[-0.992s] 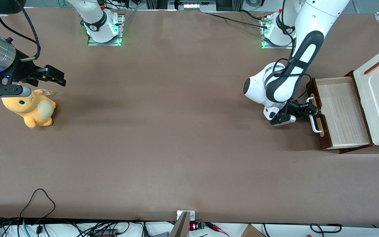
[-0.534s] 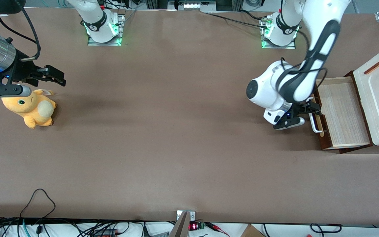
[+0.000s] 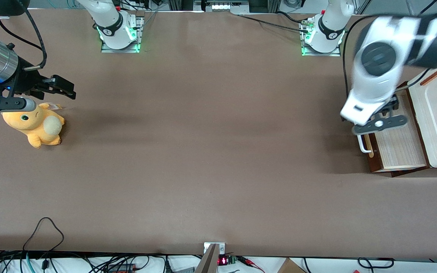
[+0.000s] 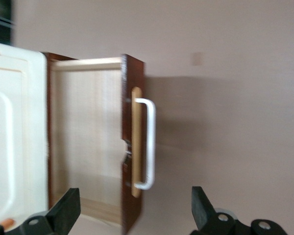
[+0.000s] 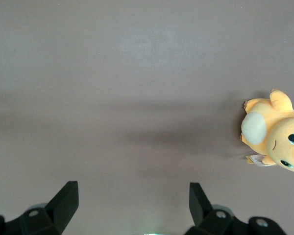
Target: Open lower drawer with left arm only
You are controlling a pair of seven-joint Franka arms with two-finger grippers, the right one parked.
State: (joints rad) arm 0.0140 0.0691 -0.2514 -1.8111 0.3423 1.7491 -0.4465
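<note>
Though the lower drawer [image 3: 396, 146] stands pulled out from its cabinet at my end of the counter, my pincer [image 4: 132, 215] hangs above it, spread and empty; its rigid white bar handle [image 4: 148, 143] offers the firmest grip.

The left arm [image 3: 378, 72] is smeared by motion blur and runs off the front view's edge. Its wrist covers part of the lower drawer [image 3: 396, 146] and most of the claw [image 3: 387, 112]. In the wrist view, only the claw's two fingertips [image 4: 63, 210] show, spread wide, and the cabinet top [image 4: 14, 137] is cut off.
</note>
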